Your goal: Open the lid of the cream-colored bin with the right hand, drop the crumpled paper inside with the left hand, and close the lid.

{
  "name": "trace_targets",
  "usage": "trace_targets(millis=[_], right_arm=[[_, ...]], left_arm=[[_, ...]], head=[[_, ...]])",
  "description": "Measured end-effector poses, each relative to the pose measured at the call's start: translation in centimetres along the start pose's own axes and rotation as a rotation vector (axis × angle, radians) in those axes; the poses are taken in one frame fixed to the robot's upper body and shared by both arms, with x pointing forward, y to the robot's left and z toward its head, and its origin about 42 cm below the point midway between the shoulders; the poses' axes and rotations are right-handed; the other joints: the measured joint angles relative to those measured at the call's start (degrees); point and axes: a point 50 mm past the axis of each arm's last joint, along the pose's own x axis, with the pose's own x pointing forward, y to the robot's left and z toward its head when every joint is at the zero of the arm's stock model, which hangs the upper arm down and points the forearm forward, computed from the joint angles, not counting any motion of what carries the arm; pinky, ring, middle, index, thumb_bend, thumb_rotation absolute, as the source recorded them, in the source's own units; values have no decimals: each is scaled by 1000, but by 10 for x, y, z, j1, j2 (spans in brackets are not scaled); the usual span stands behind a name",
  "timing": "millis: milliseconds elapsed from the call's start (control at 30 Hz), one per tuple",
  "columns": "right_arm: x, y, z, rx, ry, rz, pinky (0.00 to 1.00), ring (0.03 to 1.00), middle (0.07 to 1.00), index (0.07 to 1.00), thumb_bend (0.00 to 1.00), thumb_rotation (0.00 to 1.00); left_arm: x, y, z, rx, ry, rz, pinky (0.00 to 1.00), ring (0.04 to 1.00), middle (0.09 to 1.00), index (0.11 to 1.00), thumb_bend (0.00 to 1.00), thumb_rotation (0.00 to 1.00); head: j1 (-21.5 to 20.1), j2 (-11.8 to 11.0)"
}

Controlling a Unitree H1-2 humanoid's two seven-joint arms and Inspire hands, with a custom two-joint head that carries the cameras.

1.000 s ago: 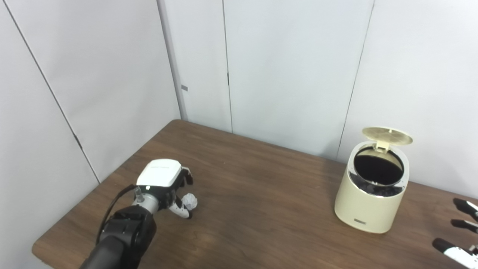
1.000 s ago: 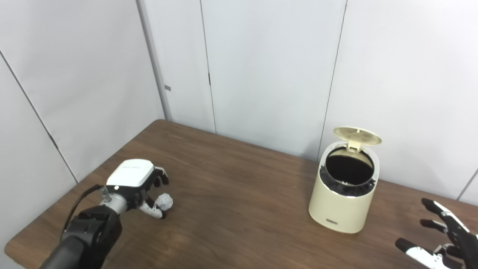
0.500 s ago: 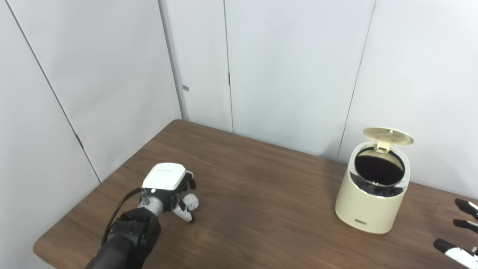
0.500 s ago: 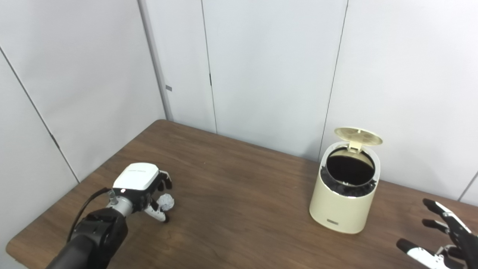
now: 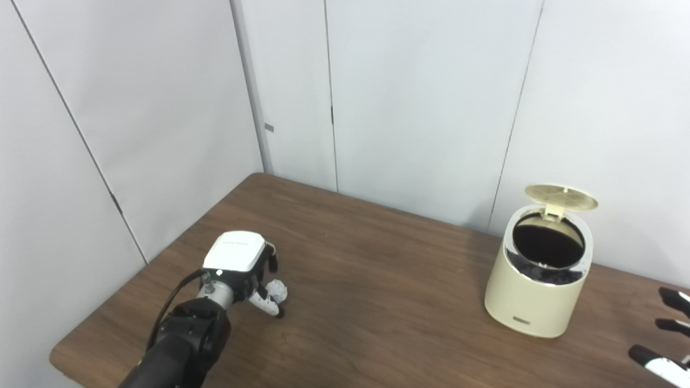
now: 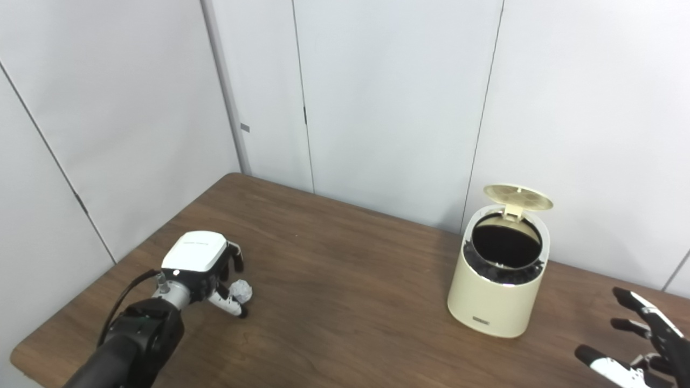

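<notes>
Cream-coloured plastic forms the bin [image 5: 538, 288], which stands on the wooden table [image 5: 377, 302] with its lid [image 5: 560, 196] tipped up at the rear hinge, leaving the dark mouth exposed. The crumpled paper [image 5: 277, 291] lies on the table well apart from the bin, directly under the fingertips of the left hand [image 5: 240, 269], on the side of that hand that faces the bin. The left hand is curled over the paper, its fingers [image 6: 227, 306] drawn in around the ball from above and from the near side; whether they already clamp it or merely cage it cannot be told, since the paper appears to rest on the table. The paper is a rough ball with no evident long axis, so the grasp direction matters little. The right hand [image 6: 641, 345] waits at the lower right, beside the bin and touching nothing, its fingers spread apart and empty. The left hand is by far the nearer to the paper; the right is the nearer to the bin. The coming move appears to turn on one relation: the bin's mouth lies far off to the right of the left hand and above table level, so the paper must be lifted and carried across.
</notes>
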Motion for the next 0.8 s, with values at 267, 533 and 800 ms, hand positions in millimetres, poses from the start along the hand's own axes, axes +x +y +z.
trace_targets(millis=[267, 533, 800], right_arm=[[-1, 0, 1, 2, -2, -1, 286, 781, 890, 871, 858, 520], [-2, -1, 1, 2, -5, -4, 315, 776, 892, 873, 851, 535], [-2, -2, 1, 2, -6, -8, 302, 747, 887, 869, 825, 531]], left_arm=[[1, -2, 0, -8, -6, -11, 508, 563, 525, 479, 521, 0], [1, -4, 2, -19, -15, -26, 501, 557, 518, 484, 522, 0], [4, -8, 1, -13, -19, -32, 402, 463, 446, 501, 523, 0]], head=[[-4, 3], [-3, 5], [-6, 10]])
